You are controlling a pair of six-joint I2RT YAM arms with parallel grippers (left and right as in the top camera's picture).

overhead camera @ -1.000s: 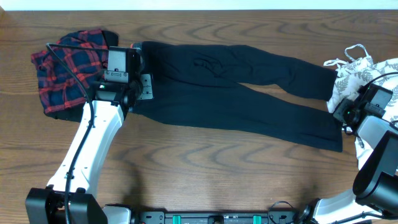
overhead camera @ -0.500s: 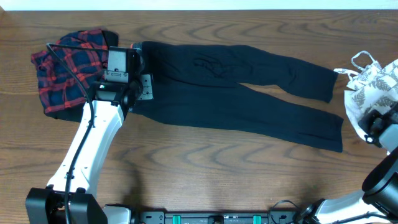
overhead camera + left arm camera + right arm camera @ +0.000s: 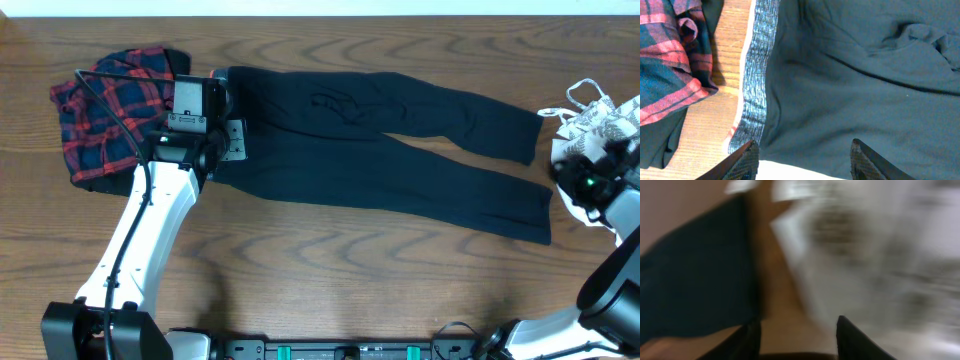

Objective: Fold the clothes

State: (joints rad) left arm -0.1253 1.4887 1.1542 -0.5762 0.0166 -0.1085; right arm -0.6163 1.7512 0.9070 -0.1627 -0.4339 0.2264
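The clothes lie flat on the table: long black leggings [image 3: 380, 150] spread left to right, a red-navy plaid piece [image 3: 105, 120] at the far left, and a white leaf-print top [image 3: 605, 125] at the right edge. My left gripper [image 3: 228, 140] hovers open over the leggings' waist [image 3: 850, 90], beside the grey waistband [image 3: 757, 75], holding nothing [image 3: 802, 160]. My right gripper [image 3: 575, 180] is open and empty over bare wood [image 3: 800, 340]. It sits between the leggings' cuff [image 3: 695, 280] and the white top [image 3: 880, 255]; that view is blurred.
The wooden table [image 3: 330, 280] runs bare along the front, below the leggings. The plaid piece [image 3: 665, 75] bunches close to the waistband. A white wall edge [image 3: 320, 8] borders the far side.
My right gripper has opened, swung out to the right, then come back toward the leg ends. The white top shifted rightward, away from the cuffs. The left arm has not moved.
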